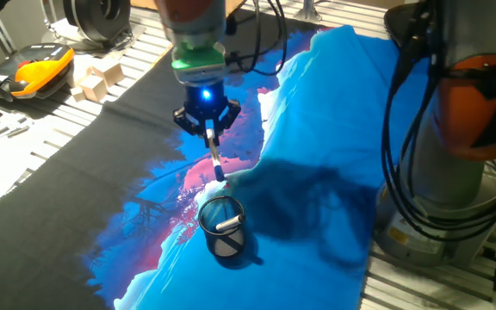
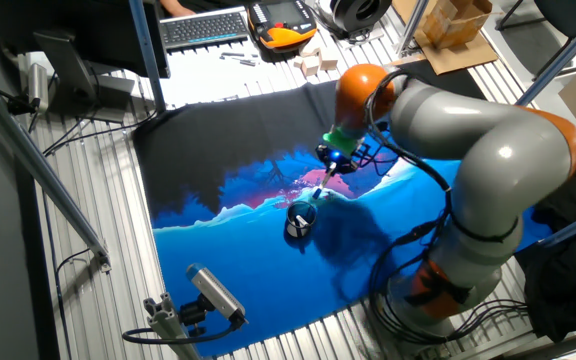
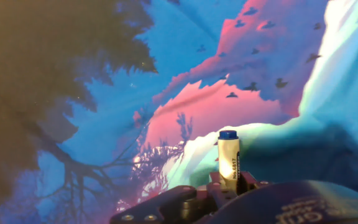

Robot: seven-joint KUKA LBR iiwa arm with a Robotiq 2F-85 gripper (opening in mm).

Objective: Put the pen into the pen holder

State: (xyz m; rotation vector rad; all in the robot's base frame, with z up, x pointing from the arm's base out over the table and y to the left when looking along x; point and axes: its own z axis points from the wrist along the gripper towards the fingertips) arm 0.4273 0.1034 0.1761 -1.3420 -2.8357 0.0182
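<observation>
Gripper (image 1: 211, 129) fingers are clamping the pen (image 1: 214, 155) near its upper end, so the slim whitish barrel is hanging nearly upright below them with its dark tip pointing down, just above and slightly behind the pen holder (image 1: 222, 226) as one fixed view shows it. Judging from this, the pick-up is done and the carry is nearly done; what is left is lining the tip over the holder's mouth, lowering it in and letting go. The tip is not yet inside the rim, and whether it is sitting exactly over the opening cannot be told. The pen holder is standing upright on the cloth (image 1: 334, 120), a small round dark mesh cup with a thin bluish rim, and 1 short white stick (image 1: 227, 224) is lying across its top or inside it. In the hand view the pen (image 3: 229, 163) is looking smooth and glossy, with a blue cap end and small print along its side. The cloth is soft and wrinkled, printed in blue, pink and black.
</observation>
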